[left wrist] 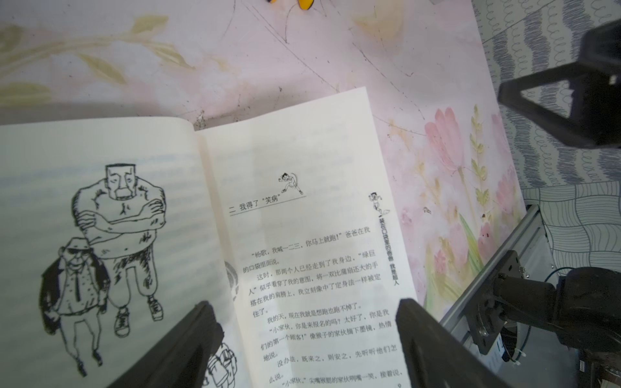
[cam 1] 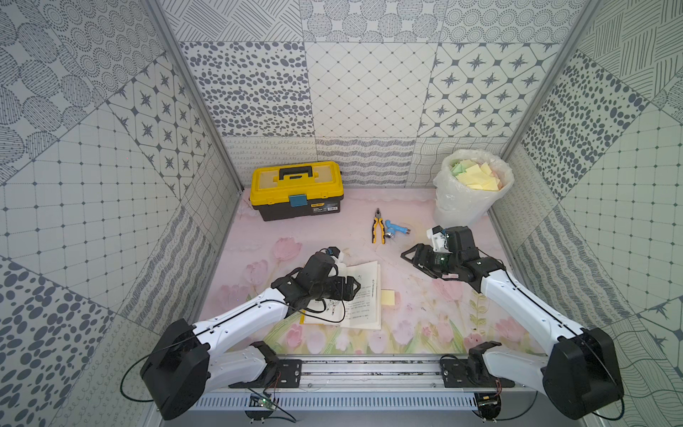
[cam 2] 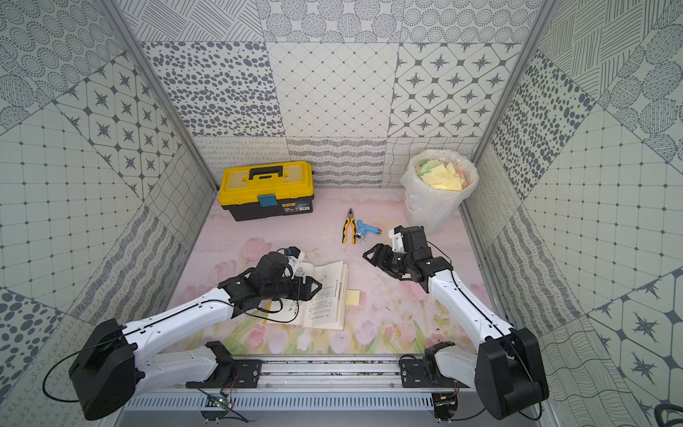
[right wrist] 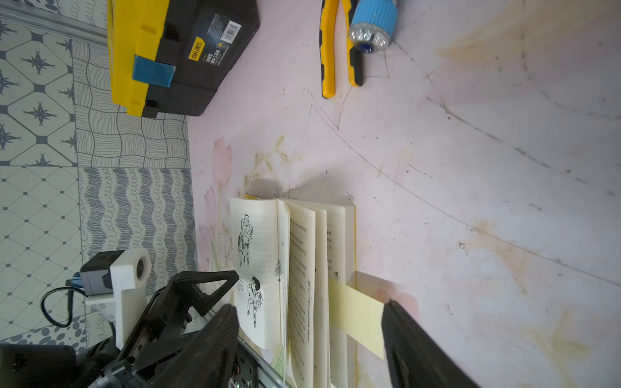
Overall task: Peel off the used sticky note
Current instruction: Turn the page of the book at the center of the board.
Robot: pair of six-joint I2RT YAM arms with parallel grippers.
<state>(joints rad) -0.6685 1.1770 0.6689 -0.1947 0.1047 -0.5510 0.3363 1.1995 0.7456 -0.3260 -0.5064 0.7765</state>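
An open book (cam 1: pixel 364 295) lies on the flowered tabletop, showing a drawing page and a text page (left wrist: pixel 302 235). A pale yellow sticky note (cam 1: pixel 388 297) juts out from the book's right edge and lies flat over the table; it also shows in the right wrist view as the sticky note (right wrist: pixel 359 312) tucked between pages. My left gripper (cam 1: pixel 353 287) hovers over the book, open, with both pages behind its fingers (left wrist: pixel 304 305). My right gripper (cam 1: pixel 412 260) hangs open behind and to the right of the book, apart from the note (right wrist: pixel 309 307).
A yellow and black toolbox (cam 1: pixel 295 190) stands at the back left. Yellow-handled pliers (cam 1: pixel 377 231) and a blue tool (cam 1: pixel 395 227) lie behind the book. A bag-lined bin (cam 1: pixel 469 207) holding several discarded notes stands at the back right. Patterned walls close in three sides.
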